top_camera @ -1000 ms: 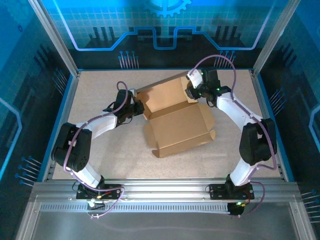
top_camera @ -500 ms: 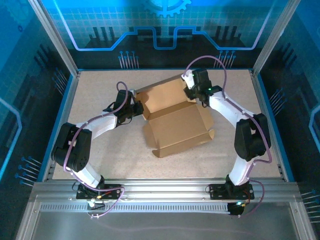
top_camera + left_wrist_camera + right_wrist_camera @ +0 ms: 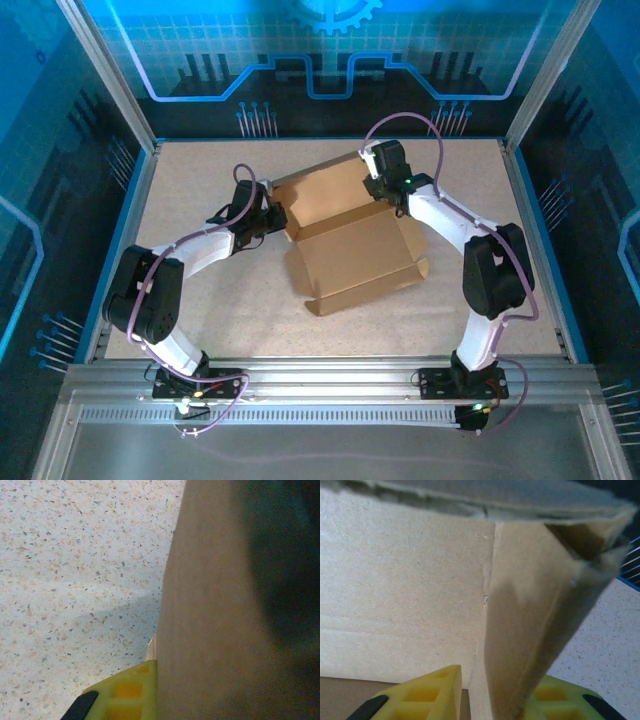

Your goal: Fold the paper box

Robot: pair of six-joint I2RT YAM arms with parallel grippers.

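paper box: middle of table, shallow tray open upward, tuck flap nearest | left gripper: clenched on the tray's left side flap | right gripper: far right corner, yellow fingers straddling an upright flap, cannot tell whether they grip | lid panel: lying open at the near side

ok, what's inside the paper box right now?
Nothing loose. From above, the paper box shows only its own bare brown cardboard inside. The right tool covers its far right corner, so that spot can't be checked.
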